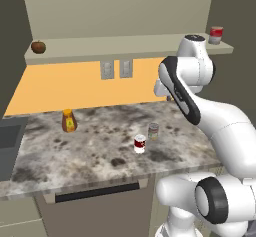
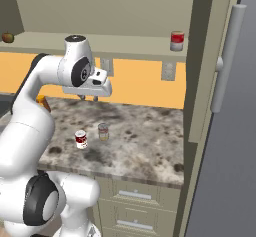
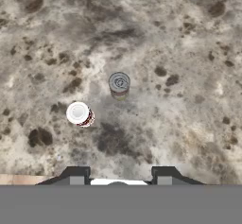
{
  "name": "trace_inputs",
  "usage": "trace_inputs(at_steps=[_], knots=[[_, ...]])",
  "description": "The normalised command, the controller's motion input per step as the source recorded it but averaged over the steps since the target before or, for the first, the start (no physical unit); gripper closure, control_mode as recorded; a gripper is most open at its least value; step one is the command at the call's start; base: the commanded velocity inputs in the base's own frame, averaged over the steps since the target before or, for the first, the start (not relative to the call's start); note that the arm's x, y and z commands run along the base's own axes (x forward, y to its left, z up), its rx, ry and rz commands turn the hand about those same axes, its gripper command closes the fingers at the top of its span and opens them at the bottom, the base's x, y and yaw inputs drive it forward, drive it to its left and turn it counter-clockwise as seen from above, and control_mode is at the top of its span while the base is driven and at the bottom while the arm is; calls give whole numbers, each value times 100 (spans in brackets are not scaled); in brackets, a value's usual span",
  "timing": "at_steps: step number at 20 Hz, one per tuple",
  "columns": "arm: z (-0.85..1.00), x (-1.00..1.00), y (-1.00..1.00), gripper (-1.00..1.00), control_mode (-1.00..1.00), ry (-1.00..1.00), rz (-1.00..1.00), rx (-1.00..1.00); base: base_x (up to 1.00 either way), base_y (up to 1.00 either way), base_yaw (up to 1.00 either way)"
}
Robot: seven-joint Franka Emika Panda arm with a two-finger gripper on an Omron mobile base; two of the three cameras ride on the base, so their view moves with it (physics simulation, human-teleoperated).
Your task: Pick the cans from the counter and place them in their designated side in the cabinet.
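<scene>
In the left base view, my white arm (image 1: 200, 96) rises from the lower right and bends over the speckled stone desk (image 1: 90, 151). On the desk stand the dark red can (image 1: 140, 143) and, just beside it to the right and a little farther back, the silver-grey can (image 1: 153, 131); both are upright and apart from each other. An orange bottle (image 1: 68, 120) stands well apart on the left. On the beige shelf board (image 1: 125, 46) under the cabinet (image 1: 120, 6) sit a brown apple (image 1: 38, 46) at the left end and a brighter red-and-grey can (image 1: 216, 35) at the right end. In the right base view, my jaws (image 2: 88, 97) hang above the desk, slightly in front of the two cans, and grasp nothing. In the hand view I look straight down: the silver-grey can shows its top near the middle, the dark red can lies lower left of it, and my jaws are open and empty.
</scene>
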Motion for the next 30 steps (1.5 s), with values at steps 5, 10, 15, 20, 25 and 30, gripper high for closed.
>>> trace_inputs(at_steps=[5, 10, 15, 20, 25, 30], knots=[[0, -1, 3, -100, -100, 0, 0, 0, 0, 0, 0], [-1, -15, 6, -100, -100, 0, 0, 0, 0, 0, 0], [0, -22, 6, -100, -100, -1, 0, 1, 0, 0, 0], [-1, -25, 5, -100, -100, -3, 0, 1, 0, 0, 0], [-5, -19, 8, -100, -100, -8, 0, 0, 0, 0, 0], [-9, -11, 7, -100, -100, -5, 0, 1, 0, 0, 0]])
